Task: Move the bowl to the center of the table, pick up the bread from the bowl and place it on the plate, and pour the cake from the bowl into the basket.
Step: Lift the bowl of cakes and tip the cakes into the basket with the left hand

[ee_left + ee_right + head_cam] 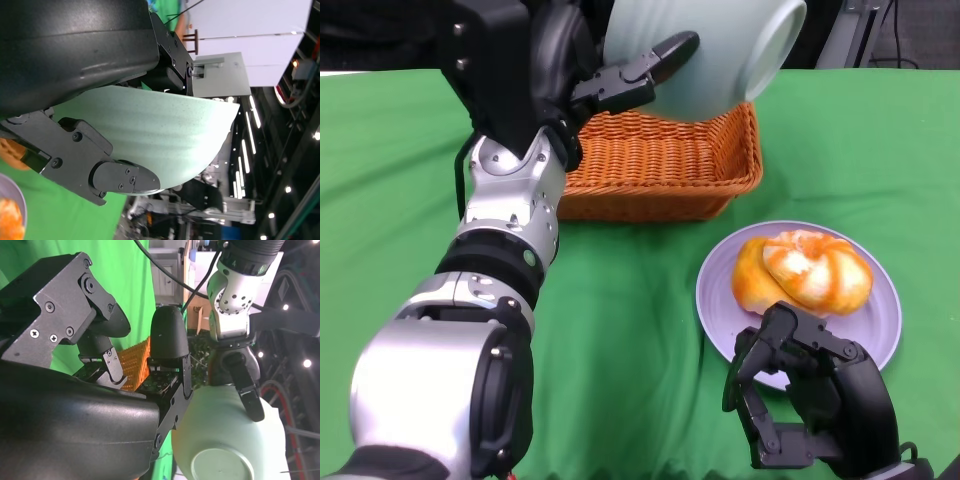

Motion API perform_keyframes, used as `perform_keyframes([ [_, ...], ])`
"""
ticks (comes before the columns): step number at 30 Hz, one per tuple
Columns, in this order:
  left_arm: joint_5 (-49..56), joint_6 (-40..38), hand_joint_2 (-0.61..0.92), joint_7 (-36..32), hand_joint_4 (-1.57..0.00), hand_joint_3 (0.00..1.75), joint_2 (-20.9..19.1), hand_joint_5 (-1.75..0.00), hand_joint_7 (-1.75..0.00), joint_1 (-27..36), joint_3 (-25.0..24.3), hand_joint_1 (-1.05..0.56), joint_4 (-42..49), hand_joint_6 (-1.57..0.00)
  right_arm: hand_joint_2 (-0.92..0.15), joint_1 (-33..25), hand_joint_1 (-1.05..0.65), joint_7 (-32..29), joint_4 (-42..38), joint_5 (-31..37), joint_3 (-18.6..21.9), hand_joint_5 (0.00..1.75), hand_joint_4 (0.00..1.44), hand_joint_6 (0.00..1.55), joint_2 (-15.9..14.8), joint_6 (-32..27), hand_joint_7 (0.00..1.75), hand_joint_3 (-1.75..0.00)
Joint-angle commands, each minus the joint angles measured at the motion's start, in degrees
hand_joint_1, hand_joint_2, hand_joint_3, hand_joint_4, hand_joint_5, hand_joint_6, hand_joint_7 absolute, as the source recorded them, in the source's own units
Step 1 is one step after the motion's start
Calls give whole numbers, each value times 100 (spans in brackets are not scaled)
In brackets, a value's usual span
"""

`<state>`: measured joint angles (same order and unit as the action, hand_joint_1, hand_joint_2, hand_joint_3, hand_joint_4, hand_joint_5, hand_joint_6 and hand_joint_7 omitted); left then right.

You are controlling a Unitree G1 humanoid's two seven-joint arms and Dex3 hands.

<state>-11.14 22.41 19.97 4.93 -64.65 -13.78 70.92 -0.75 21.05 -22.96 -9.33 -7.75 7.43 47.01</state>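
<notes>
- Pale green ceramic, the bowl (705,55) is lifted above the far part of the wicker basket (665,165) and tipped well over, so its foot ring points up and to the right while its mouth, hidden from the head camera, faces away and down.
- Left hand (620,80) grips the bowl: one finger lies pressed along the outer wall, and the left wrist view shows the wall clamped between the two fingers.
- Right hand (800,400) rests low at the near right, just beside the near rim of the lilac plate (715,300); its fingers are curled in loosely around nothing.
- Bread (805,270), a glazed orange-and-white twist, already sits on the plate, so that part of the task looks finished.
- Cake cannot be seen in any view; whether it has dropped into the basket or still clings inside the bowl cannot be told, since the basket's visible floor shows only weave and the bowl hides the rest.
- Judged step: the pour into the basket.
- To do it well, keep the bowl's mouth over the basket's middle rather than its far edge, tilt slowly and steadily, and hold the squeeze firm, as a smooth glazed wall could slip.
- Green cloth covers the counter (410,180); the basket stands just beyond the plate.
</notes>
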Motion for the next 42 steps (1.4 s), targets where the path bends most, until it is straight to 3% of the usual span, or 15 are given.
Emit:
perform_keyframes([
  [1, -282, -301, 89, 178, -67, 45, 26, -175, -156, -256, -204, -24, -137, -60, -34, 49, 13, -78, -84, 88, 44, 169, 82, 71, -8, 169, 144, -145],
  [6, -815, -994, 90, 124, -71, 48, 144, -175, -159, -374, -662, -13, -167, -68, -35, 110, 10, -77, -260, 121, 34, 169, 84, 73, -13, 381, 142, -142],
  [9, -1228, -1468, 77, 199, -73, 76, 168, -175, -165, -461, -986, -10, -169, -69, -36, 134, 6, -67, -356, 110, 30, 169, 85, 74, -9, 496, 140, -136],
  [13, -1778, -2210, 76, 133, -74, 83, 162, -175, -166, -608, -1446, -11, -119, -67, -36, 117, 4, -91, -364, 131, 21, 169, 85, 76, -17, 520, 139, -133],
  [18, -2426, -3053, 79, -213, -72, 78, 114, -175, -169, -778, -2026, -14, -19, -59, -37, 71, 3, -34, -298, 78, -10, 169, 85, 76, -60, 417, 139, -134],
  [21, -2627, -3344, 90, -355, -72, 51, 67, -175, -165, -812, -2226, -20, 10, -59, -36, 56, 4, -58, -290, 109, -3, 168, 85, 76, -61, 440, 139, -134],
  [25, -2816, -3537, 92, -541, -73, 42, 42, -175, -164, -820, -2452, -25, 51, -57, -36, 51, 6, -42, -292, 90, -10, 168, 85, 76, -57, 459, 139, -138],
  [27, -2992, -3687, 92, -775, -71, 37, 19, -175, -172, -831, -2648, -33, 113, -47, -35, 26, 7, -61, -269, 107, -13, 168, 86, 76, -52, 449, 140, -139],
  [42, -3242, -3861, 92, -1164, -69, 45, 78, -175, -175, -776, -2908, -38, 93, -41, -36, 25, 8, -82, -208, 134, -46, 170, 85, 75, -40, 407, 142, -138],
])
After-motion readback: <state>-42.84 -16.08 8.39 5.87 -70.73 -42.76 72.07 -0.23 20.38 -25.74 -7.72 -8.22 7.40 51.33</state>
